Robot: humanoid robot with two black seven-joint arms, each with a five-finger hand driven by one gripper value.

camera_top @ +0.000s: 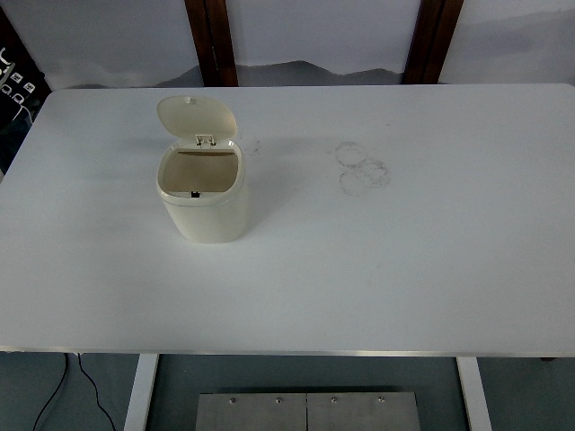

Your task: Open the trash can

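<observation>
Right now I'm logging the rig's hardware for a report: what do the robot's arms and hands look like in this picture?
The arms' and hands' colours, shapes, cables and markings cannot be told from the top view. What shows clearly is the white table with the cream trash can on it, its lid already flipped up at the back. Faint dark ring marks lie on the tabletop to its right.

White table (404,269), pale wall (314,31), two dark wooden posts (212,40).
</observation>
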